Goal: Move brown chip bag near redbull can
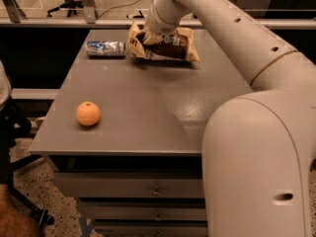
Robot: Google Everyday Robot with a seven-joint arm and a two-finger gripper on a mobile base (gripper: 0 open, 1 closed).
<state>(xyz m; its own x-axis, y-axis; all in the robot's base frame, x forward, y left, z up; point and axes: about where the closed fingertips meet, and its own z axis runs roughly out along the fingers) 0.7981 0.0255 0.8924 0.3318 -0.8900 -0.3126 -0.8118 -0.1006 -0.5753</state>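
No legible text on brown chip bag (170,46) or redbull can (105,48); end effector (147,35) at bag

Views: 1.
Position: high, on the near side of the table (148,102), close behind the arm (256,152), whose bulk fills the right foreground.
Facing: forward and down, across the tabletop to its far edge and the floor beyond.
Range: near; drawer fronts (148,190) at the bottom edge.
Gripper (148,35): far end, at the brown chip bag (173,46).

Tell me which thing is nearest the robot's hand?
The brown chip bag: the gripper is at its left end. The redbull can lies farther left, the orange farthest.
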